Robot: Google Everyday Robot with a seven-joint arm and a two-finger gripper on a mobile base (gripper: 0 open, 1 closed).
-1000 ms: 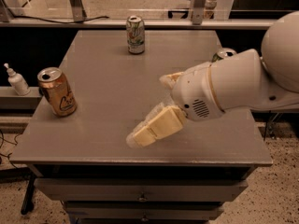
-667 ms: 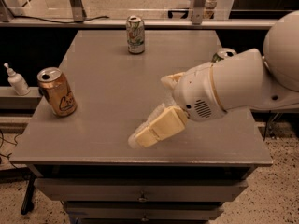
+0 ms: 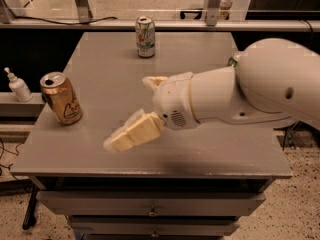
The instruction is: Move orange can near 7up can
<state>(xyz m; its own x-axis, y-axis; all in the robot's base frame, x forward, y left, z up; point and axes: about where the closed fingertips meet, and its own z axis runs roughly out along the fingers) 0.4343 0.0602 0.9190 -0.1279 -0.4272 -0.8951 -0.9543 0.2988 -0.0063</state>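
We start with the grey bench point(image 3: 100, 84), which fills most of the frame. The robot's white arm point(image 3: 260, 84) reaches in over it from the right. The gripper point(image 3: 129, 112) hangs over the middle of the bench, a little toward the lower left. Its pale jaws are spread wide and have nothing between them.

The orange can point(image 3: 62, 98) stands upright near the bench's left edge, at the left of the frame, with its long axis vertical. It lies to the left of the jaws, apart from them and roughly level with them. We judge that the coming move is a sideways reach to the left, closing on the can's upright sides.

The 7up can point(image 3: 145, 37) stands upright at the upper centre of the frame, near the bench's far edge and well apart from the orange can. A small white bottle point(image 3: 19, 85) sits off the bench at the far left.
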